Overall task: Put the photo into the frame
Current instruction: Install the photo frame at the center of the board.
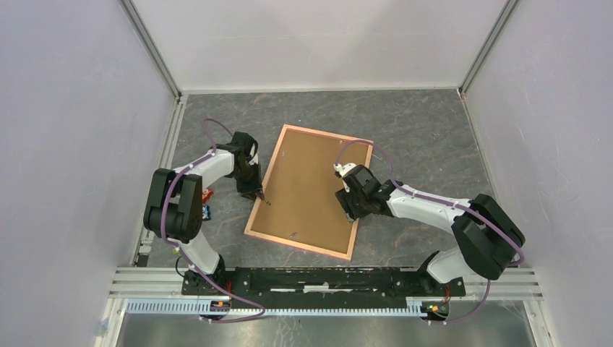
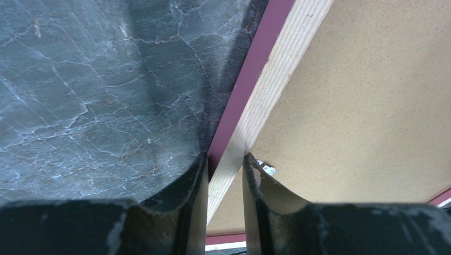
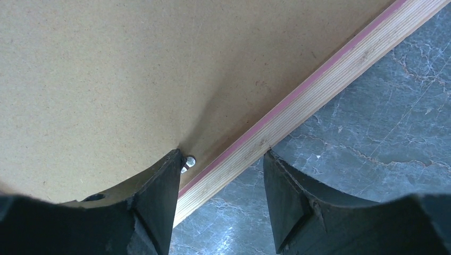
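The frame (image 1: 296, 246) lies face down on the dark marble table, filled by a plain brown backing board (image 1: 307, 188). The photo is hidden. My left gripper (image 1: 258, 195) straddles the frame's left rim (image 2: 266, 90): one finger outside, the other on the board (image 2: 361, 106) beside a small metal tab (image 2: 267, 170), the jaws shut narrowly on the rim. My right gripper (image 1: 352, 215) stands over the frame's right rim (image 3: 330, 87), still open. Its inner finger rests on the board (image 3: 133, 69) by a metal tab (image 3: 189, 162); its outer finger is over the table.
Small red (image 1: 208, 195) and blue (image 1: 207, 212) items lie beside the left arm, near the left wall. Pale walls enclose the table on three sides. A metal rail (image 1: 325, 278) carrying both arm bases runs along the near edge.
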